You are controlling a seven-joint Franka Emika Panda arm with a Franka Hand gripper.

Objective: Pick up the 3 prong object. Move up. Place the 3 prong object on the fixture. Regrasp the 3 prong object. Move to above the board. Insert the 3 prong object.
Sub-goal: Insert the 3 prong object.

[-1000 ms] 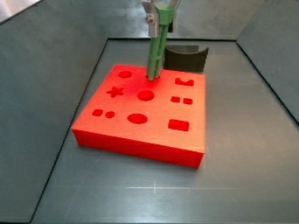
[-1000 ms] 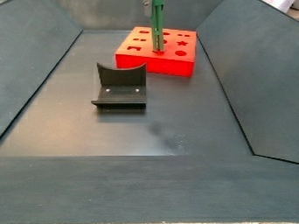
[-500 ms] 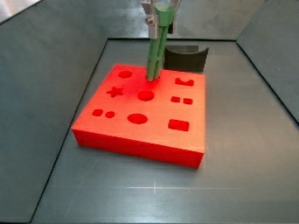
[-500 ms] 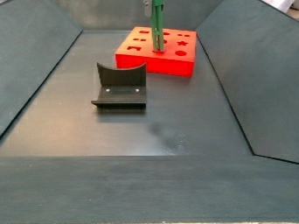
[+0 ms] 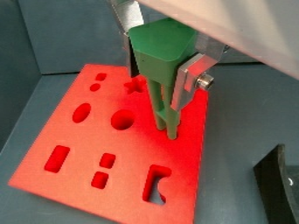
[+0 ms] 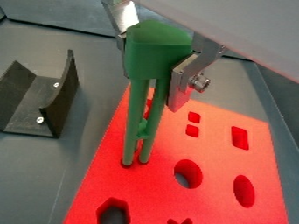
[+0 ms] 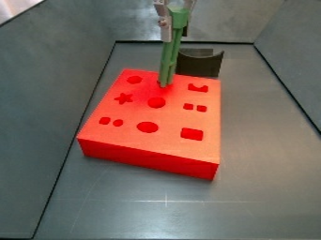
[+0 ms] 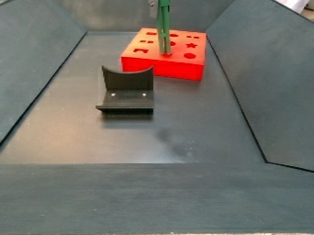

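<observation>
My gripper (image 5: pixel 162 66) is shut on the green 3 prong object (image 5: pixel 159 61), holding its thick top with the thin prongs pointing straight down. The prong tips (image 6: pixel 135 157) hang over the red board (image 5: pixel 70 131), close to its surface near the edge by the fixture. In both side views the green piece (image 7: pixel 168 52) (image 8: pixel 163 27) stands upright above the board (image 7: pixel 175 136) (image 8: pixel 185 64). The dark fixture (image 8: pixel 125 90) stands on the floor apart from the board; it also shows in a side view (image 7: pixel 198 62) and in a wrist view (image 6: pixel 35 92).
The board's cut-outs include a star (image 7: pixel 123 97), a circle (image 7: pixel 156 101), an oval (image 7: pixel 146 126) and squares (image 7: pixel 191 133). Grey sloping walls (image 8: pixel 37 73) enclose the dark floor (image 8: pixel 160 138).
</observation>
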